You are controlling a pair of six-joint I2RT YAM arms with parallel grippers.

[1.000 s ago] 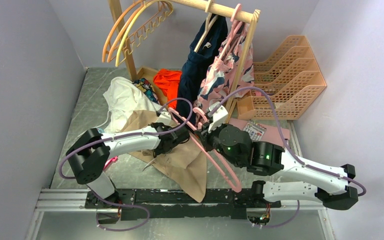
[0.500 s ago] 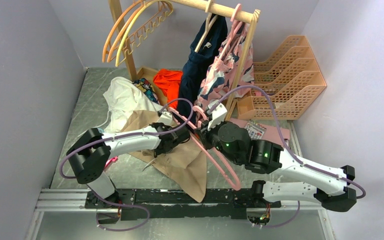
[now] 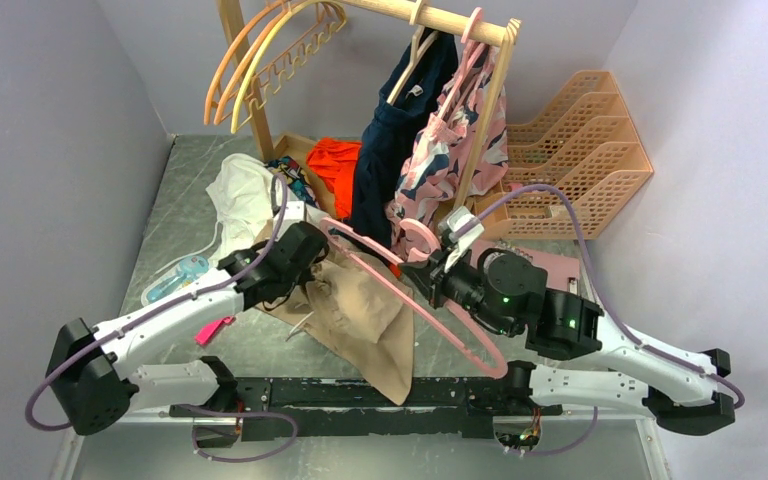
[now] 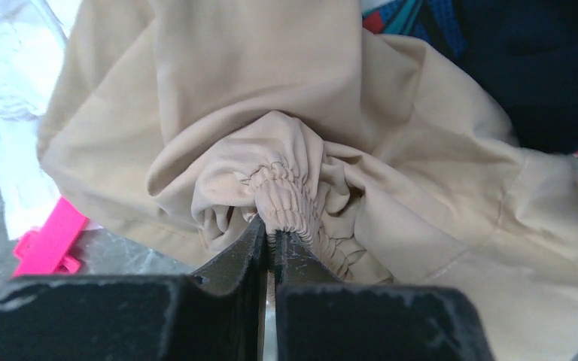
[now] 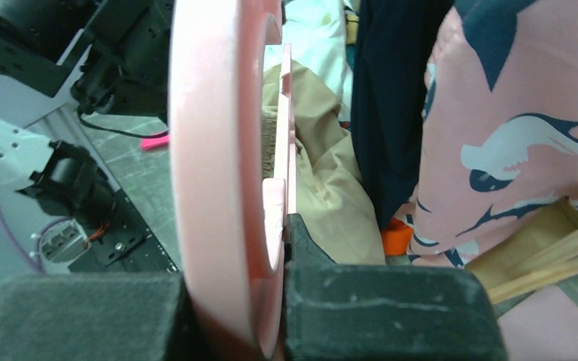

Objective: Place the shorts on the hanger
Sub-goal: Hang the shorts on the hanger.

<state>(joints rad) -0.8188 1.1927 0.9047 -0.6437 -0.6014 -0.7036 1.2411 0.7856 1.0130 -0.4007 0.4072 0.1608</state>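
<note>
Tan shorts (image 4: 391, 188) lie bunched on the grey table (image 3: 170, 215), spilling from the middle towards its near edge. The left arm stretches low from the near left corner, forearm angled in towards the centre. The left gripper (image 4: 272, 239) is pinched tight on the gathered elastic waistband, lifting that fold. The right arm folds its elbow out by the near right corner and reaches back to the middle. The right gripper (image 5: 265, 301) is clamped on the pink hanger (image 3: 412, 297), which hangs slantwise above the table, its far end over the shorts and its hook beside the hanging patterned garment (image 3: 450, 140).
</note>
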